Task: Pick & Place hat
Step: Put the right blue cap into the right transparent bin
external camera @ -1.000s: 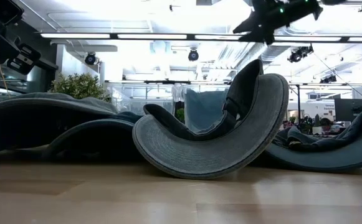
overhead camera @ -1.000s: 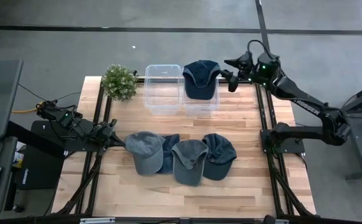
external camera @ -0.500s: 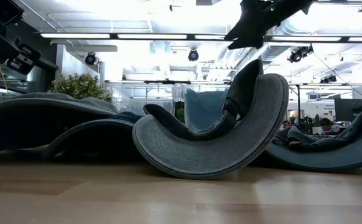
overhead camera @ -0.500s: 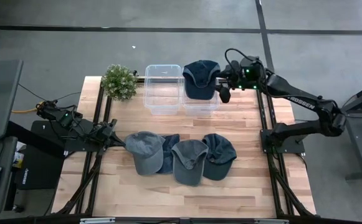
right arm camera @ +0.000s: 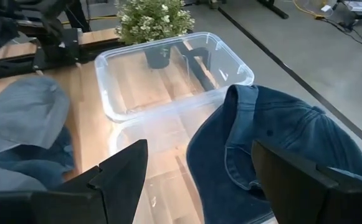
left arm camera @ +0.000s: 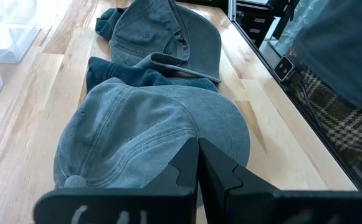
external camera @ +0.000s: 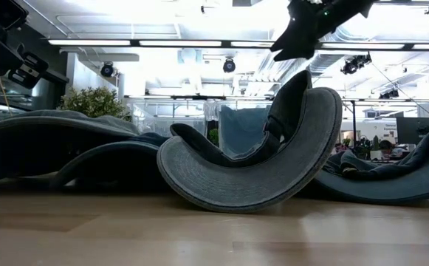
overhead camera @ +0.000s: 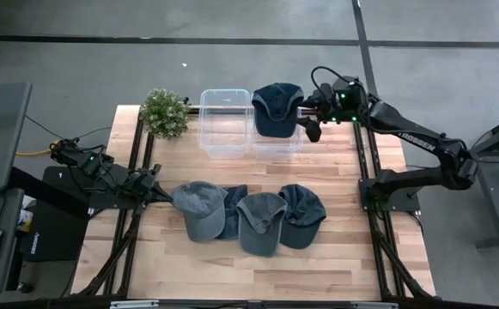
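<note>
1. Navy cloth fills the right-hand clear bin (overhead camera: 276,140): the dark blue hat (overhead camera: 276,108) lies over it, its crown hanging past the rim, beside the empty clear bin (overhead camera: 225,123).
2. Your right gripper (overhead camera: 310,120) hovers just beside that hat, and in the right wrist view its fingers (right arm camera: 121,180) stand wide apart, holding nothing.
3. I judge this hat is already placed, so lift straight up to avoid catching the brim.
4. Four more hats wait in a row at mid-table; the pale grey hat (overhead camera: 201,209) lies nearest your left gripper (overhead camera: 161,194).
5. Your left gripper's fingers are pressed together and empty, so open them before you approach.
6. Grasp one crown only, because the hats overlap and a neighbour may come along.
7. Keep clear of the small plant (overhead camera: 164,112).
</note>
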You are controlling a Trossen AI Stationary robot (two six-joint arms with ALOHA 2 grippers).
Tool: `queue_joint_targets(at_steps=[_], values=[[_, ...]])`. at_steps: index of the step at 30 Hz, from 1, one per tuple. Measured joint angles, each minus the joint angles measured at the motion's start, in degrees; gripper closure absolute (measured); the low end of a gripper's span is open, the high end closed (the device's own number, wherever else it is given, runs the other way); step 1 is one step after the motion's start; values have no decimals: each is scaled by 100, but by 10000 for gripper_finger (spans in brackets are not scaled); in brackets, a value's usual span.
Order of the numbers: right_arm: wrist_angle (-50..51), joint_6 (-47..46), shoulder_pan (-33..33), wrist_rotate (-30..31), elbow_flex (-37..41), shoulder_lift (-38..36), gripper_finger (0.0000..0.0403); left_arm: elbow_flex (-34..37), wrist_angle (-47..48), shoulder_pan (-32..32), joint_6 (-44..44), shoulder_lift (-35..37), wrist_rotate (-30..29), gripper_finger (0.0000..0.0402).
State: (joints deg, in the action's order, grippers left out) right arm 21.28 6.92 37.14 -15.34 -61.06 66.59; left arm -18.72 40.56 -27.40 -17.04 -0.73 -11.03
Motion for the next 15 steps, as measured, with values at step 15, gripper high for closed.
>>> queue_joint_targets(at_steps=[15], values=[[1875, 1053, 170, -955, 4, -719, 121, 0, 0, 0, 2, 1, 0, 401]])
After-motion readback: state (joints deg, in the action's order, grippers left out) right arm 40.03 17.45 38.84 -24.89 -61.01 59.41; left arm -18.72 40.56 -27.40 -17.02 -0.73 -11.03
